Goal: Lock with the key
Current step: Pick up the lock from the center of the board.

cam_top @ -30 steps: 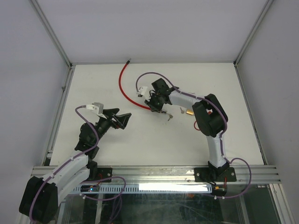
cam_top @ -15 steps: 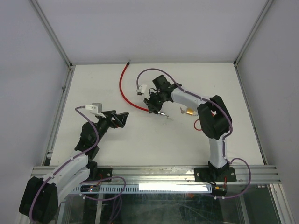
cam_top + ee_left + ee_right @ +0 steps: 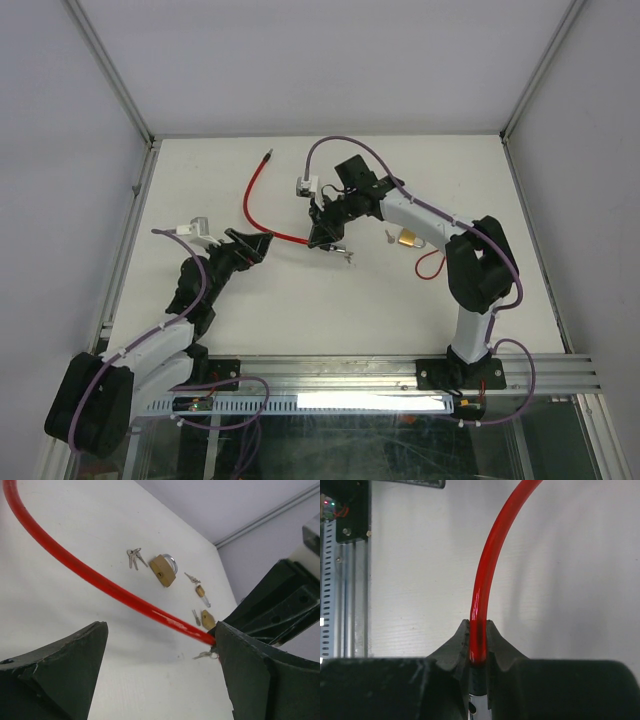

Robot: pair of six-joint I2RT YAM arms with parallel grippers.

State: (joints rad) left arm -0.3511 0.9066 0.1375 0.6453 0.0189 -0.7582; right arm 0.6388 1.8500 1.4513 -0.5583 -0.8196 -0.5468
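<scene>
A red cable [image 3: 248, 200] curves across the table from the back toward the middle. My right gripper [image 3: 323, 236] is shut on its near end, and in the right wrist view the cable [image 3: 485, 575] runs up out of the closed fingers [image 3: 457, 642], with a black and metal end piece behind them. A small key [image 3: 344, 256] dangles just under that end. My left gripper [image 3: 257, 244] is open, just left of the cable; in its own view the cable [image 3: 100, 582] crosses ahead of the gripper [image 3: 160, 670] and the key [image 3: 204, 655] hangs by the right finger.
A brass padlock [image 3: 407, 240] and a loose key [image 3: 388, 236] lie right of the right gripper. The left wrist view shows a bunch of keys [image 3: 134, 558], a larger padlock [image 3: 164, 570] and smaller brass locks [image 3: 207, 619] on the white table [image 3: 330, 300]. Metal rails border the table.
My right gripper has carried the cable end up and left, dragging the cable leftward. My left gripper has swung toward the cable and its fingers have narrowed a little.
</scene>
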